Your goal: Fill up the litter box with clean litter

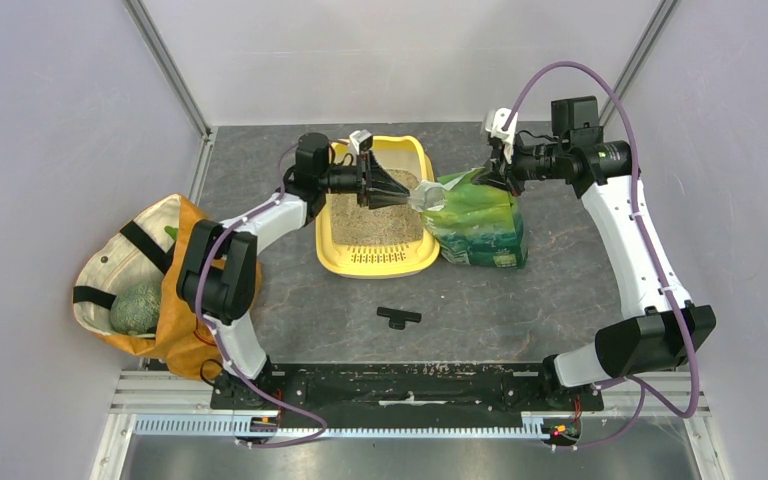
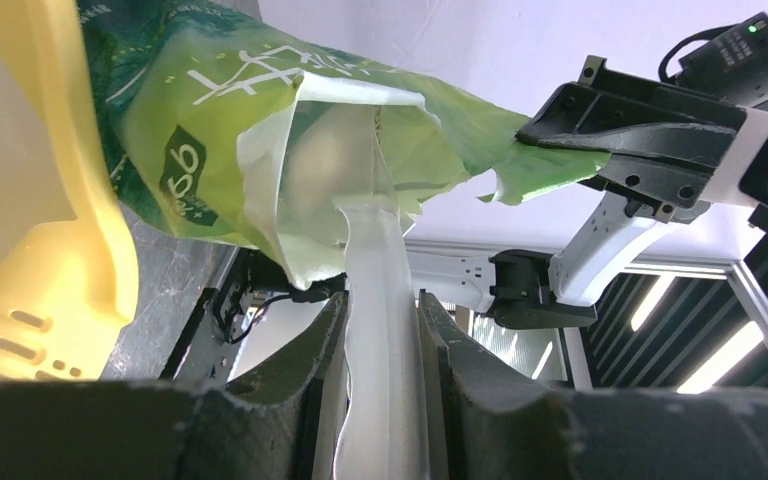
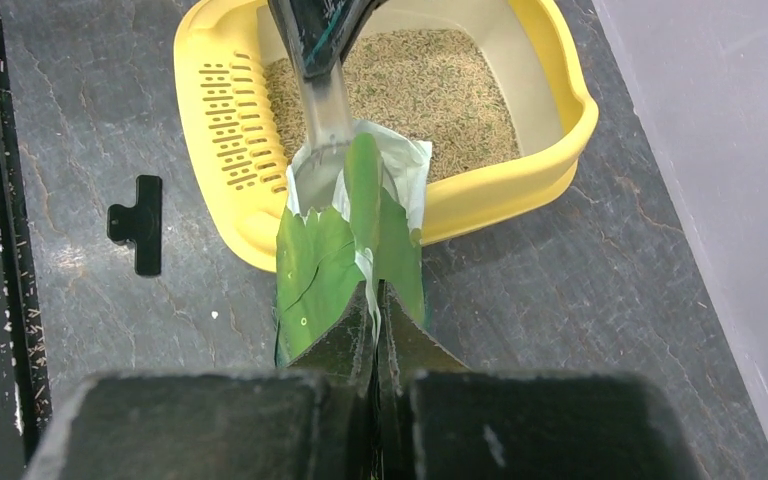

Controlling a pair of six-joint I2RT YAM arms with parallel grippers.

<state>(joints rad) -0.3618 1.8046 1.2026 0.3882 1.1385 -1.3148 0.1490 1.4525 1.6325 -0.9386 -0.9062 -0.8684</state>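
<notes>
Left gripper (image 1: 388,189) clamped on scoop (image 1: 426,192) handle, bowl in the bag (image 1: 482,228) mouth — right gripper (image 1: 496,172) pinched shut on bag's top edge — box (image 1: 370,266), part-filled with litter (image 1: 375,226), sits just left of bag, directly under the left gripper, long axis near-to-far, so left arm's the closer one to tip.

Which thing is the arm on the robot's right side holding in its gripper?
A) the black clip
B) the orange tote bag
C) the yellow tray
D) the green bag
D: in the right wrist view, the right gripper is shut on the torn top edge of the green bag.
</notes>
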